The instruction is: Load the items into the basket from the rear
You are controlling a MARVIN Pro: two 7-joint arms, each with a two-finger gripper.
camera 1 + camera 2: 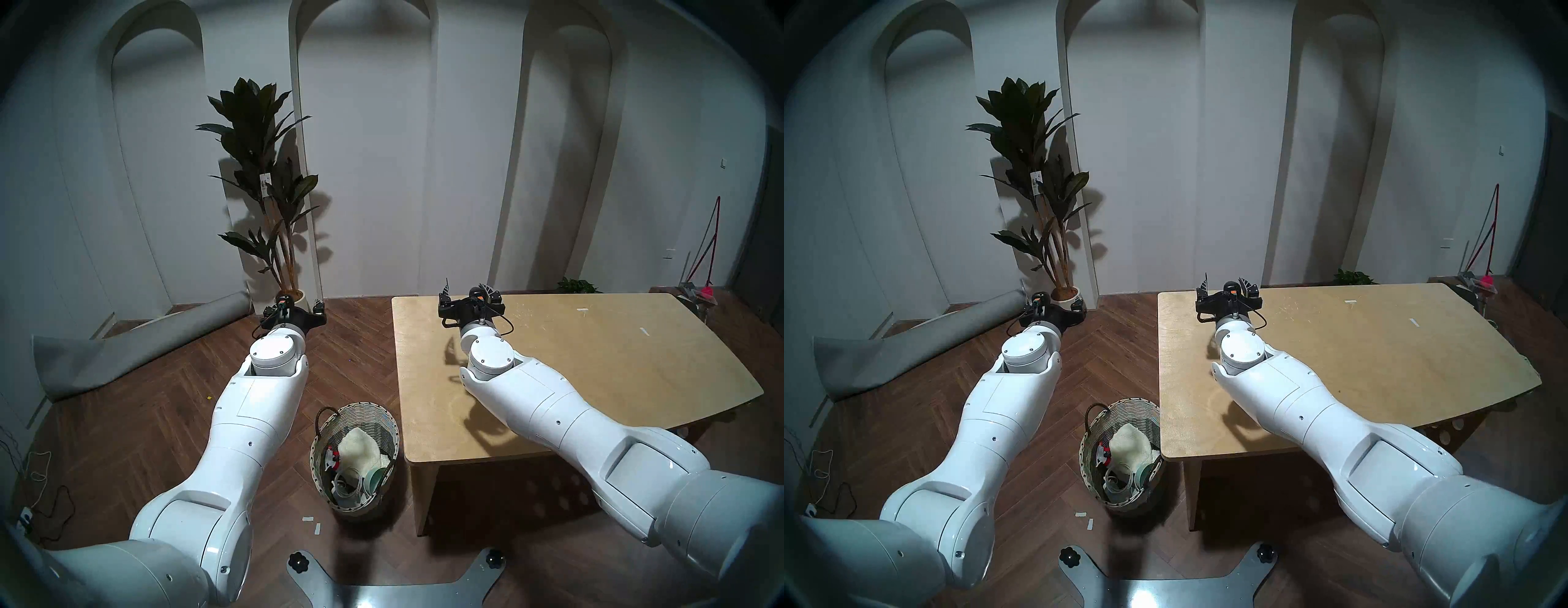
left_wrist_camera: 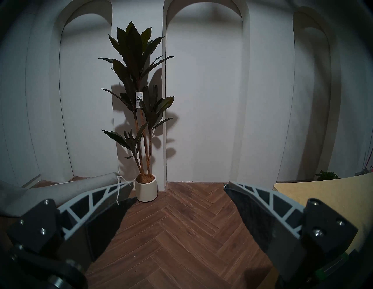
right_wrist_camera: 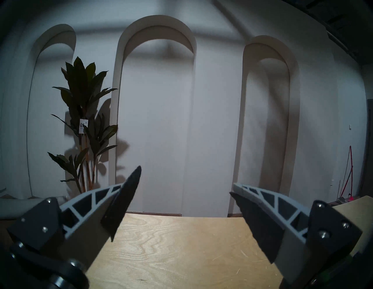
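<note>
Three items already lie inside the basket point(image 1: 355, 456), which stands on the wooden floor just off the near left corner of the table point(image 1: 594, 361): the cream waffle-knit cloth point(image 1: 359, 452) is heaped toward the basket's far wall, the coil of white cable point(image 1: 345, 486) sits low against its near wall, and the mint-green bowl point(image 1: 375, 477) is tipped on edge against the wall nearest the table. A small red-and-white object point(image 1: 335, 457) shows beside the cloth; what it is cannot be told. The tabletop carries nothing to load, only a few pale scraps of tape toward its far right corner. The left gripper point(image 2: 178, 191) hangs over the floor with its jaws spread wide and nothing between them, pointing level toward the potted plant point(image 2: 141, 113) against the wall. The right gripper point(image 3: 185, 181) is above the table's far left part, likewise spread wide and empty. Judging from this, the loading looks complete, and what remains is at most for the arms to draw clear and rest.
</note>
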